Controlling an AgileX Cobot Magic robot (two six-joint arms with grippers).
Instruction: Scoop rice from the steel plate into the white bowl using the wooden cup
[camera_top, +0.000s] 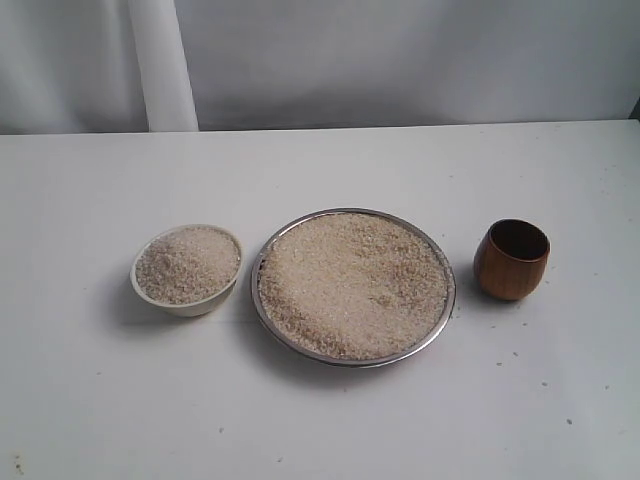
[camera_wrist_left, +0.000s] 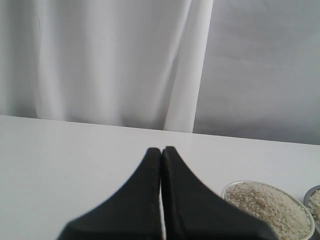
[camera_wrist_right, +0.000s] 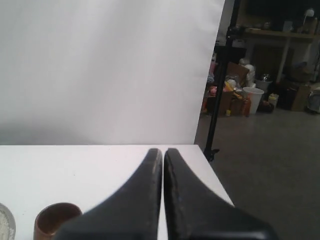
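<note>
**Exterior view.** The table (camera_top: 320, 420) carries three items in a row.
- The steel plate (camera_top: 353, 362) sits at the centre, covered almost rim to rim with rice (camera_top: 350, 285).
- The white bowl (camera_top: 192, 305) stands just beside the plate on the left, separated from it by a narrow gap. It holds its own mound of grains up to the brim.
- The wooden cup (camera_top: 511, 260) stands upright to the right of the plate, near it but apart, mouth up and interior dark.

Only this view shows all three items whole and how they are spaced. The hands show only in their own wrist views.

**Left wrist view.** The left hand (camera_wrist_left: 161, 150) has its two black fingers pressed together along their length, above bare table. Beyond the fingers, part of the filled bowl (camera_wrist_left: 235, 185) is visible, with a sliver of the plate's rim (camera_wrist_left: 312, 192) at the frame edge. The cup falls outside this view. A white drape (camera_wrist_left: 100, 60) hangs behind the table.

**Right wrist view.** The right hand (camera_wrist_right: 163, 151) is likewise pressed together, tip against tip, above the table near its far corner. The cup's rim (camera_wrist_right: 56, 216) shows beside the fingers, and a sliver of the plate (camera_wrist_right: 5, 225) lies at the frame edge. The bowl falls outside this view. This view alone shows what lies past the table: a black stand (camera_wrist_right: 220, 100), a grey floor (camera_wrist_right: 270, 165), and a white bucket (camera_wrist_right: 252, 99) among distant clutter.
</note>
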